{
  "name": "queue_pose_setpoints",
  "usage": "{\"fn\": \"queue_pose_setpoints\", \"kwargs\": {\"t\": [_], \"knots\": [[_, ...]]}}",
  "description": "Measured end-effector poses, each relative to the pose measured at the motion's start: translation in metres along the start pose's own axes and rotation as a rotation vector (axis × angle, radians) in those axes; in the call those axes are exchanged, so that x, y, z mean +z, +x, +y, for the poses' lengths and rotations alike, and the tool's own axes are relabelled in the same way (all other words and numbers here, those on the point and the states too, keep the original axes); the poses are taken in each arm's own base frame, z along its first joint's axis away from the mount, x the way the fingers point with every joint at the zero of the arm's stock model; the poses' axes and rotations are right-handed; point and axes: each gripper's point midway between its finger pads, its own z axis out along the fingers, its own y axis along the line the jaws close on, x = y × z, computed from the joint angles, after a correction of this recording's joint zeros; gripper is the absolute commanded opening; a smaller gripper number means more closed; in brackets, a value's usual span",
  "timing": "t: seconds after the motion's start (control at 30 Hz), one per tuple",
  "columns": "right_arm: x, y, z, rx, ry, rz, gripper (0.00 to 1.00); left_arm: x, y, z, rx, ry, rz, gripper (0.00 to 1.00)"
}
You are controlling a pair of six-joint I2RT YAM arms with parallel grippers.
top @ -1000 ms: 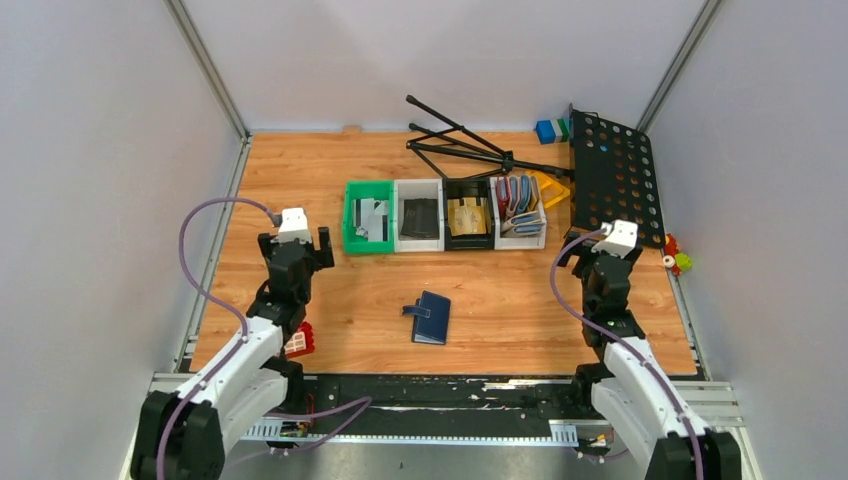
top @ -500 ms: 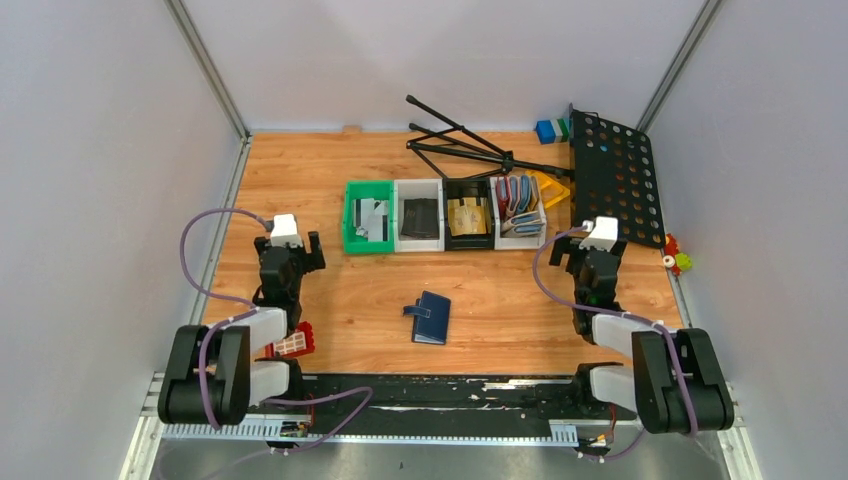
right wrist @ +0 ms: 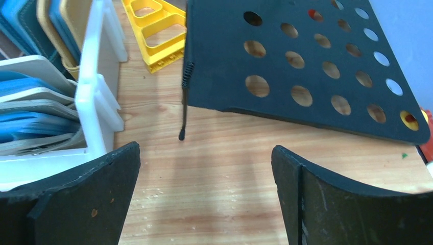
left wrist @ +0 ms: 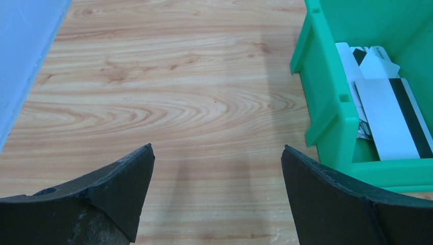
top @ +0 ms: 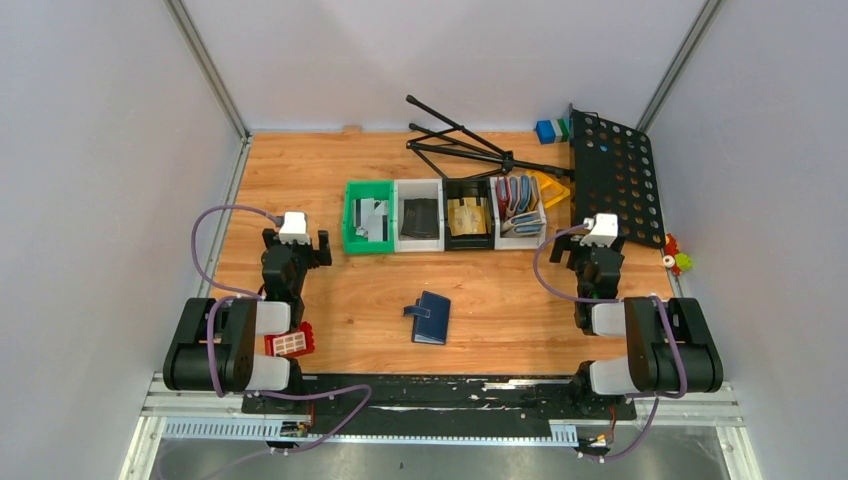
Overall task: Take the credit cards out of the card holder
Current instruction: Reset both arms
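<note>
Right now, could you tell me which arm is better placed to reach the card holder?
Probably the left: the left gripper, open, sits slightly nearer the closed card holder, whose clasp tab faces that side.

Wooden table (top: pixel 360 300), navy card holder (top: pixel 432 318) near centre, row of bins (top: pixel 419 244) behind it, perforated black panel (top: pixel 612 175) right

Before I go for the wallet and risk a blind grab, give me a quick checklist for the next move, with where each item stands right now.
1. Left gripper open and empty: ok.
2. Right gripper open and empty: ok.
3. Card holder lying flat, nothing on it: ok.
4. Card holder opened: not ok, it lies shut.
5. Cards inside it: cannot tell, none show.
6. A gripper above the card holder: not ok, both stand off to its sides.
</note>
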Motion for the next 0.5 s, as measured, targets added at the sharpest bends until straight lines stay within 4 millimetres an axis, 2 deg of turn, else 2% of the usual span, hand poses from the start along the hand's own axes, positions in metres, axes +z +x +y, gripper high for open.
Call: {"fn": "queue_pose_setpoints", "kwargs": {"t": [0.17,0.5], "knots": [[0.006,-0.008,0.010,-0.025,-0.060,-0.010,1.00,0.001,-0.004,-0.001,0.002,0.007,-0.015,1.00],[0.005,-0.005,0.015,-0.039,-0.092,0.005,1.00,0.001,-0.004,-0.001,0.003,0.009,-0.017,1.00]]}}
